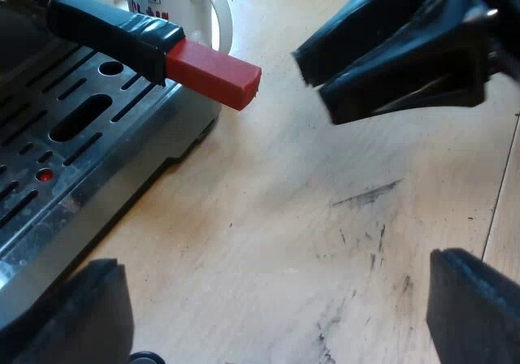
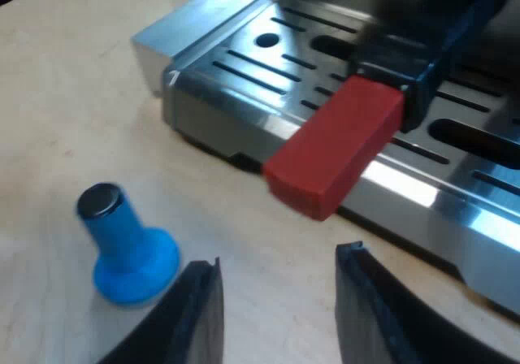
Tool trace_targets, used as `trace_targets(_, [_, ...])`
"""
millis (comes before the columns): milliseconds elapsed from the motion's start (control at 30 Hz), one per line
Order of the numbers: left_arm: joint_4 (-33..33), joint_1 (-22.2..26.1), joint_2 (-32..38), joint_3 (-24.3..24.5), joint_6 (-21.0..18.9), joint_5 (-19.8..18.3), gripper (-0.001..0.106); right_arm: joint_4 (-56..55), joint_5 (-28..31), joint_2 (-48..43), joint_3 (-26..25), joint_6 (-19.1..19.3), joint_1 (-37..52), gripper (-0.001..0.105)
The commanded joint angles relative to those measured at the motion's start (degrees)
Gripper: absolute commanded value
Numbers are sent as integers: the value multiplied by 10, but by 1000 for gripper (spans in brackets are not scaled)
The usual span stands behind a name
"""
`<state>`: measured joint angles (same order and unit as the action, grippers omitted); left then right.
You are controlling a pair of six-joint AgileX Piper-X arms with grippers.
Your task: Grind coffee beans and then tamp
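The holder's dark handle point(image 1: 106, 24) juts out over the espresso machine's drip tray point(image 1: 65, 153) and ends in a red block point(image 1: 215, 73). My left gripper point(image 1: 276, 315) hangs open and wide above the wooden table, short of the handle, holding nothing. My right gripper point(image 1: 390, 51) is close to the red end. In the right wrist view the red end point(image 2: 333, 149) lies just beyond my right gripper point(image 2: 280, 299), which is open with nothing between its fingers. A blue tamper point(image 2: 126, 246) stands upright on the table beside one right finger point(image 2: 195, 315).
A white mug point(image 1: 203, 10) with printed lettering stands by the machine's corner, beyond the red end. The slotted metal drip tray point(image 2: 244, 63) has a raised front edge. The wooden table point(image 1: 325, 242) shows dark scuff marks.
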<state>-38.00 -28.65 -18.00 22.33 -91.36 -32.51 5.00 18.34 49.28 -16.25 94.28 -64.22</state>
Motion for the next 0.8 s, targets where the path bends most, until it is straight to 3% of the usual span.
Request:
trace_targets(33, [11, -1, 0, 2, -1, -7, 75, 25, 8, 18, -2, -26, -1, 24])
trace_targets(133, [11, -1, 0, 2, -1, -7, 75, 25, 11, 33, -2, -33, -1, 16])
trace_targets(433, [11, -1, 0, 2, -1, -7, 75, 78, 11, 73, -2, -44, -1, 16])
trace_targets(800, [11, -1, 0, 2, -1, -7, 75, 127, 61, 109, -2, -60, -1, 16])
